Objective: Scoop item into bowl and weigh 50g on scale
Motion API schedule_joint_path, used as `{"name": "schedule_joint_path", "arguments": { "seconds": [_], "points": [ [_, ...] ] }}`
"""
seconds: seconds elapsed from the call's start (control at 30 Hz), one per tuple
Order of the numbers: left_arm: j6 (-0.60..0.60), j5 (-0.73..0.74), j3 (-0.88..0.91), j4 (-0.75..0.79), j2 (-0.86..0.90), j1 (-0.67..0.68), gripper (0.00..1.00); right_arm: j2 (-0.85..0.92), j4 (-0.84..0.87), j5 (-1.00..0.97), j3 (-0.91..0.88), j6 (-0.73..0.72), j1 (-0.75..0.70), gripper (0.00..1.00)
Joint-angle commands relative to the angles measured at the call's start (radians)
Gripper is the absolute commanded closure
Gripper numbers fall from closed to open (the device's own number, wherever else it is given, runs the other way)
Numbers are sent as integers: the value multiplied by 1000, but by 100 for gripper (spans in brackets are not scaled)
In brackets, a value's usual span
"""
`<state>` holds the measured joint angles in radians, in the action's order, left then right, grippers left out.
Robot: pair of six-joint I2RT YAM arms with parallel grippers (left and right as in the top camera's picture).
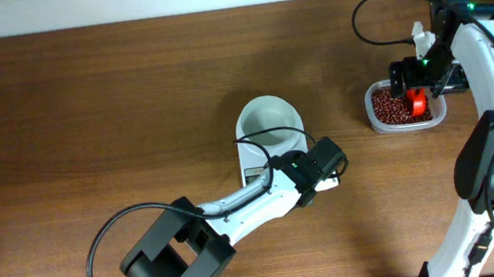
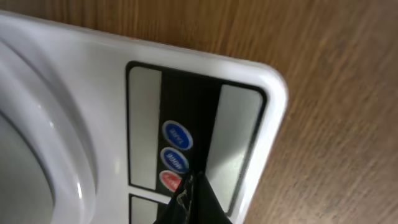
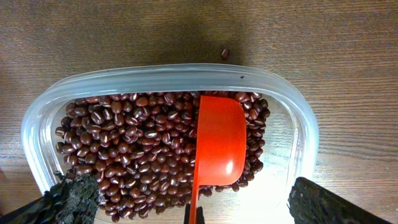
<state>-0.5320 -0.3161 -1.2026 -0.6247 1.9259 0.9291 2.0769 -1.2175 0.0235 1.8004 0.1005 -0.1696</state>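
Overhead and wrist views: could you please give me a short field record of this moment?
bowl: on scale, looks empty
beans: in clear container, one stray on table
scoop: lying on beans, ungripped
left gripper: shut, tip at red button of scale
right gripper: open, above container, scoop handle between its jaws

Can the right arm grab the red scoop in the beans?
Probably yes. The right gripper hangs open right over the scoop, which lies on top of the beans in the clear container, with nothing covering it.
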Motion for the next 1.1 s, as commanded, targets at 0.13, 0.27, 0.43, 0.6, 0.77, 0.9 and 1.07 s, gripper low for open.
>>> {"name": "schedule_joint_path", "arguments": {
  "seconds": [0.13,0.27,0.43,0.6,0.77,0.9,1.07],
  "points": [
    [23,137,17,-19,-82,-26,100,7,3,-6,-4,-7,6,1],
    [149,137,-5,-36,-326,-35,100,7,3,-6,-4,-7,6,1],
    [499,137,-5,-39,-580,-212,100,7,3,-6,-4,-7,6,1],
    [763,229,-5,-40,-572,-627,100,7,3,-6,-4,-7,6,1],
    [771,235,-5,93,-330,-881,100,7,3,-6,-4,-7,6,1],
    [771,249,-5,160,-227,-896,100,7,3,-6,-4,-7,6,1],
    [771,301,-5,58,-223,-895,100,7,3,-6,-4,-7,6,1]
  ]
}}
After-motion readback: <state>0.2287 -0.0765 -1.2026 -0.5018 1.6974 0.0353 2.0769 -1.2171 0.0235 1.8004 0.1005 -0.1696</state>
